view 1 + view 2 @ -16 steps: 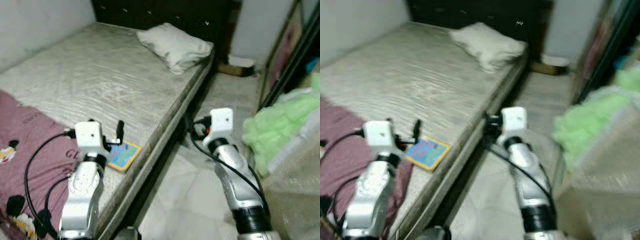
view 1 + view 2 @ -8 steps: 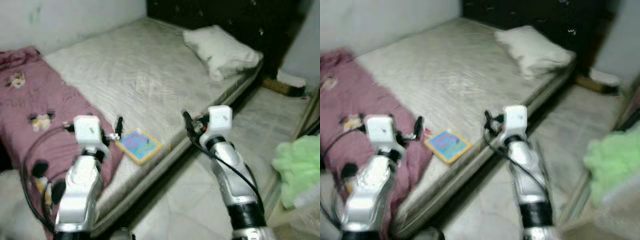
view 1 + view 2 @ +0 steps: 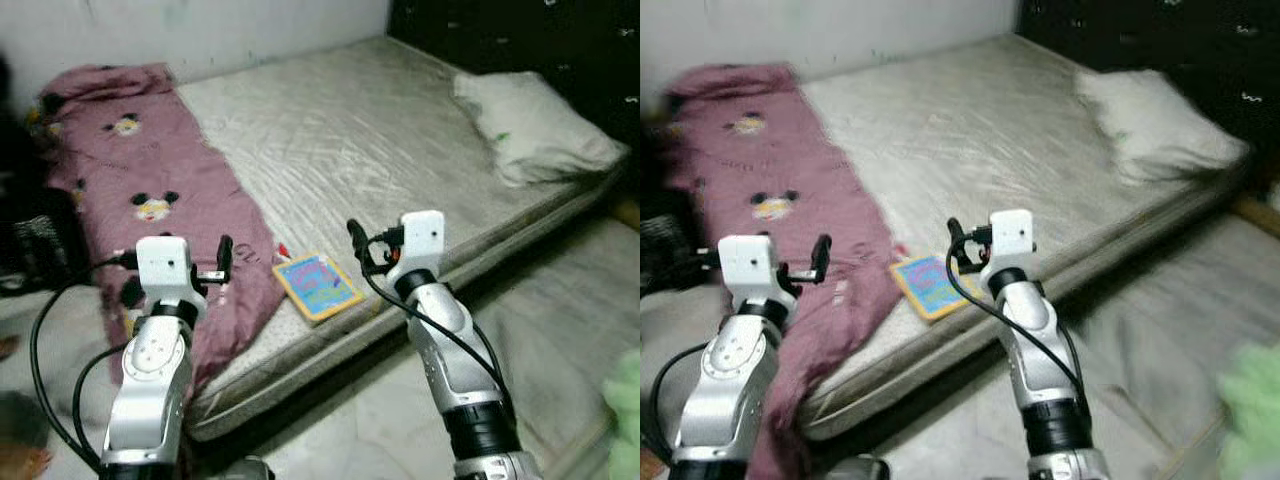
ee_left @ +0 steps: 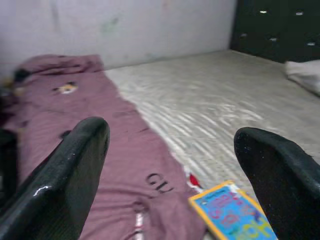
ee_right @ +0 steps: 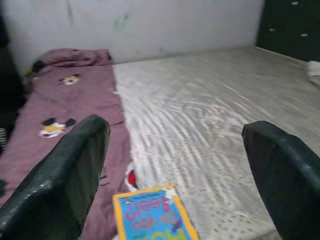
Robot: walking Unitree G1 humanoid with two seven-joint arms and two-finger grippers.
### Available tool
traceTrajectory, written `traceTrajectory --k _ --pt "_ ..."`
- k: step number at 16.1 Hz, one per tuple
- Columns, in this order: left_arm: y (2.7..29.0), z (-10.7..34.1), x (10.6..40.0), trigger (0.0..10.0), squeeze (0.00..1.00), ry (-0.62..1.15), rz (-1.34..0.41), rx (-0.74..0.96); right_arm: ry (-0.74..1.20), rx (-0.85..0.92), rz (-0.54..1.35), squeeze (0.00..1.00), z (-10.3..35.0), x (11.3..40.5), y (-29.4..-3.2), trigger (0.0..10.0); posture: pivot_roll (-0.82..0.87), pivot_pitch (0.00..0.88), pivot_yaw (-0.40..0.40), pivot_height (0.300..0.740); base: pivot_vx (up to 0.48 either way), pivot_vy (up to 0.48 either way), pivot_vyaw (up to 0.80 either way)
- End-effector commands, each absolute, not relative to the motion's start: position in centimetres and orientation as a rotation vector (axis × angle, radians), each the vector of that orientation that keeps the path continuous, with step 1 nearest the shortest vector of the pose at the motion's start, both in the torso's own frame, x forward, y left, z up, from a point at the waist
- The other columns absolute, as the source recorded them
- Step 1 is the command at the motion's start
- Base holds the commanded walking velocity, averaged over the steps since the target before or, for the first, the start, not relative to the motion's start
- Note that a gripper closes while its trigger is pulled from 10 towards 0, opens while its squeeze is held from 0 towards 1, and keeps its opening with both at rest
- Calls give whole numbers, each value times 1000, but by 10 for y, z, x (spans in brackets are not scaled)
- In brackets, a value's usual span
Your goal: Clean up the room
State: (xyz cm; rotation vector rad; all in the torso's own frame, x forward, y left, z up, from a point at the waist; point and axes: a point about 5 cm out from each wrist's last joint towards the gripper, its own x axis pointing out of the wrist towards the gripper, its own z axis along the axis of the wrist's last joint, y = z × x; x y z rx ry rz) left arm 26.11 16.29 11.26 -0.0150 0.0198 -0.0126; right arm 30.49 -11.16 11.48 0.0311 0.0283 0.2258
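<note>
Blue square picture book [image 3: 318, 287] lies on your grey mattress's [image 3: 400, 160] near edge, beside the maroon cartoon-print blanket [image 3: 170, 215]. Left gripper [image 4: 170, 165] and right gripper [image 5: 172, 165] hover spread wide, empty.

A bed [image 3: 400, 130] with a bare, pale grey mattress runs across the middle of the frame toward the upper right, where it meets a dark tufted headboard [image 3: 520, 40]. A pale, marked wall [image 3: 200, 30] stands along the upper left behind the bed. Light, dull floor [image 3: 560, 330] fills the lower right beside the mattress edge, and a dark shape [image 3: 30, 240] sits at the left edge, too shadowed to identify. The lighting is dim and even.
</note>
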Motion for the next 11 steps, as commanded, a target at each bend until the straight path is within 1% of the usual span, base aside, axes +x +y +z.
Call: traceTrajectory --k 1,11 --pt "161 110 261 10000 0 42 -11 -12 23 27 208 0 115 305 -118 10000 -59 0 -12 740 0 0 800" --pt "162 112 263 10000 0 36 3 -34 7 42 189 0 118 307 -121 10000 -66 0 -11 740 0 0 800"
